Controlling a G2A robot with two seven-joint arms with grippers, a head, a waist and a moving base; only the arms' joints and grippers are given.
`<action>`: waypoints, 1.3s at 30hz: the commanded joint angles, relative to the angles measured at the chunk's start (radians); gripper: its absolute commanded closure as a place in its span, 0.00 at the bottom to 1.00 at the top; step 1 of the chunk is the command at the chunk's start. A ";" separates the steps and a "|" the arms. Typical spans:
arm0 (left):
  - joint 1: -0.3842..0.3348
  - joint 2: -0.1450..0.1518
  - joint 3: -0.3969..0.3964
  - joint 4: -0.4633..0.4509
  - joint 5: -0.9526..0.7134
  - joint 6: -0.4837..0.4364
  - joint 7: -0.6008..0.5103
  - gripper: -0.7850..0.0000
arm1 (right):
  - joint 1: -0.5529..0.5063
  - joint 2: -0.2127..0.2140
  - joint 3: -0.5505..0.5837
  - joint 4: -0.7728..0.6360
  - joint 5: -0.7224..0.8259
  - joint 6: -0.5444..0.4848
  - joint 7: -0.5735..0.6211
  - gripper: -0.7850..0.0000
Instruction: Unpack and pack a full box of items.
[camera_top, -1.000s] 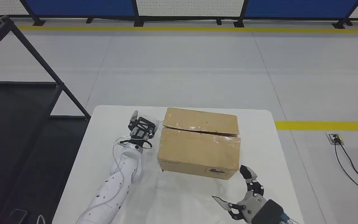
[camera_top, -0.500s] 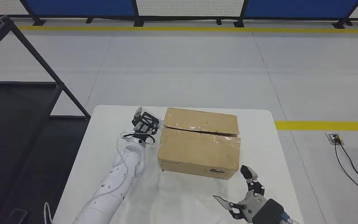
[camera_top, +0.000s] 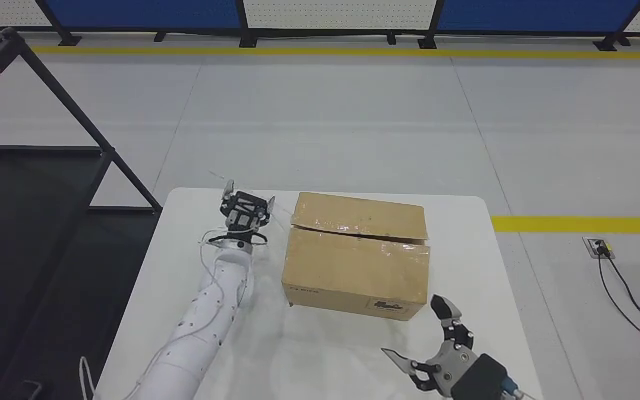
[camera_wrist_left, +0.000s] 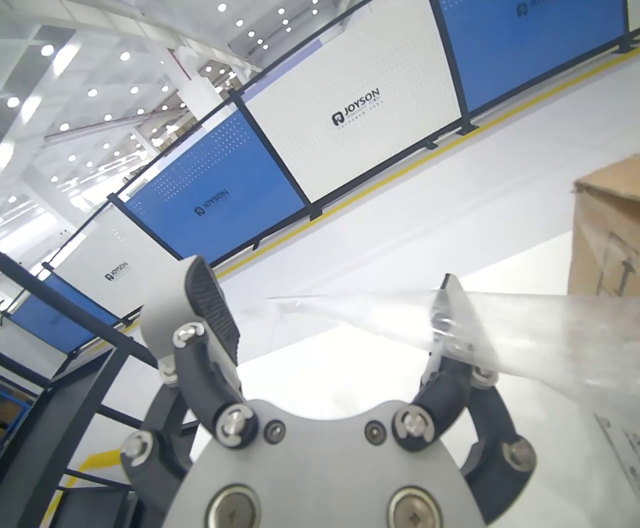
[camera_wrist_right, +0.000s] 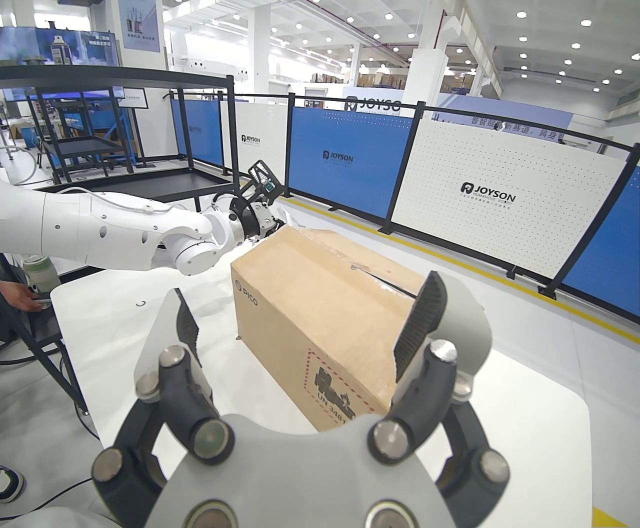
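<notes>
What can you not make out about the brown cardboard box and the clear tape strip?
- Contents of the brown cardboard box: top view, hidden by its closed flaps.
- Far end of the clear tape strip: left wrist view, cut off by the picture edge.
- Same strip, top view: too thin to trace.

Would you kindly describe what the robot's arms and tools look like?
The left arm is a white shell with small round holes and a thin white cable along it. Both left tool and right tool have silver-grey bases, black linkages with silver screws, and pale grey fingers with black ribbed pads.
</notes>
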 joint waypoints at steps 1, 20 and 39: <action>0.012 0.002 -0.011 -0.012 -0.006 0.020 0.014 0.00 | 0.006 0.000 -0.001 0.002 0.003 -0.004 0.004 0.00; 0.232 0.041 -0.156 -0.282 -0.025 0.066 0.024 0.00 | 0.063 0.006 -0.018 0.023 0.011 -0.055 0.028 0.00; 0.397 0.052 -0.223 -0.418 0.012 0.097 -0.096 0.00 | 0.156 0.013 -0.042 0.058 0.028 -0.124 0.070 0.00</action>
